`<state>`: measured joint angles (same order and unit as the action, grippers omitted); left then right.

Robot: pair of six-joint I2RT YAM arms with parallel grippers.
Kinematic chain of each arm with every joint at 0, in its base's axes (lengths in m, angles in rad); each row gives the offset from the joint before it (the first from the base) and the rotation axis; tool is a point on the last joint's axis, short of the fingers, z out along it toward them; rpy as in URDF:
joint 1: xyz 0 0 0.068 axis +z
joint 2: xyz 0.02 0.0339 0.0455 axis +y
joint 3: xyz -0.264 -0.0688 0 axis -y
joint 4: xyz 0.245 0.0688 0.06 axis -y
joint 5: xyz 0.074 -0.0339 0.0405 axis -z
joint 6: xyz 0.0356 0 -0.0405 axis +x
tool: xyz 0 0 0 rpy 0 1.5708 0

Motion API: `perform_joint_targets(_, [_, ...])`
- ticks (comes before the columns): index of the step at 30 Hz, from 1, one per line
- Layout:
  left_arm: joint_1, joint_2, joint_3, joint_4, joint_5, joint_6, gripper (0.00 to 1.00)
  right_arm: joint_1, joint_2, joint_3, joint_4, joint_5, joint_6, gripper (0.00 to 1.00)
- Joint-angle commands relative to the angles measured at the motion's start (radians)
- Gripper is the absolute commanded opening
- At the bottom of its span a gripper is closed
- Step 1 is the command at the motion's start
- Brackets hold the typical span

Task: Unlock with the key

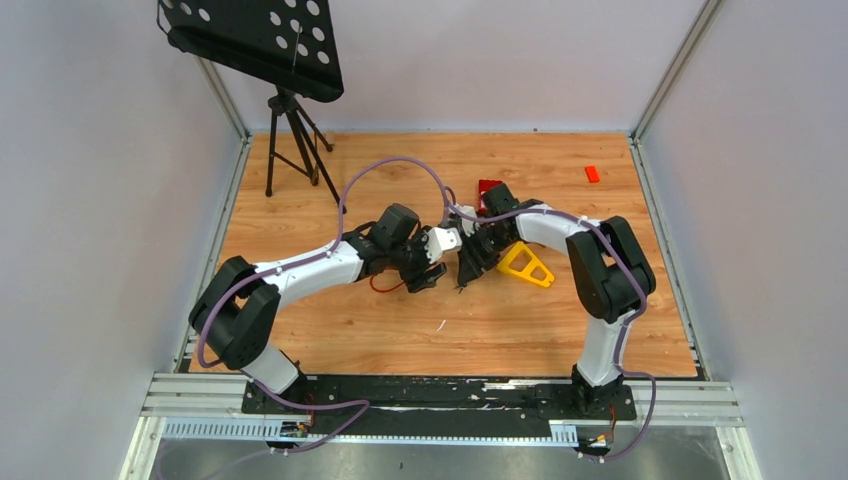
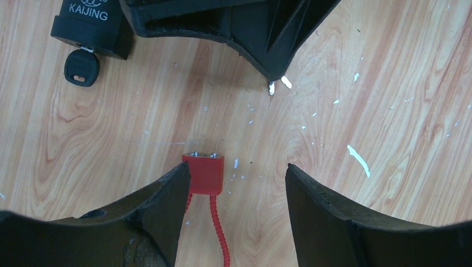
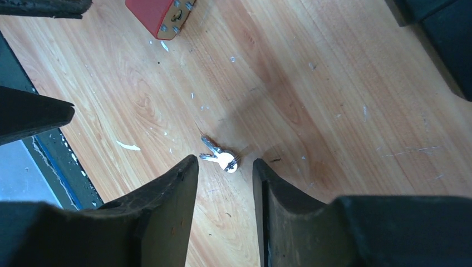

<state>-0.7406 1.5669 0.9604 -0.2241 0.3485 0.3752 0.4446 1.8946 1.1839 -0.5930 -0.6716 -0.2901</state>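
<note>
Left claw hangs wide open over the wooden table, holding nothing; a red lock with its red coiled cable lies just beside the inner face of one finger. Right claw, narrowly open and empty, hangs over a small bunch of silver keys lying flat between its fingertips.

surface: wood-grain, smooth, slight sheen, white flecks. keys: bright shiny metal. red lock: matt red casing, metal rivets. fingers: matt black plastic, rough scuffed edges. black lock: matt black, white print.
</note>
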Motion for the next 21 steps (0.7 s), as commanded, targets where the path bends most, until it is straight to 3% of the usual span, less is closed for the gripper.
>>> perform_joint_targets(1, [-0.005, -0.032, 0.0, 0.009, 0.007, 0.034, 0.71, 0.034, 0.002, -0.009, 0.019, 0.056, -0.027, 0.39])
perform_joint_targets(5, [-0.005, -0.026, -0.006, 0.02, 0.013, 0.031, 0.71, 0.042, 0.013, -0.005, 0.021, 0.066, -0.026, 0.32])
perform_joint_targets(12, [-0.005, -0.005, 0.001, 0.027, 0.02, 0.031, 0.71, 0.04, 0.016, 0.03, -0.001, 0.042, -0.024, 0.01])
perform_joint_targets(16, [-0.005, -0.002, 0.008, 0.031, 0.05, 0.037, 0.71, 0.005, -0.029, 0.061, -0.015, -0.038, -0.024, 0.0])
perform_joint_targets(21, [-0.005, -0.009, 0.042, 0.034, 0.097, 0.058, 0.71, -0.094, -0.108, 0.086, -0.037, -0.338, -0.049, 0.0])
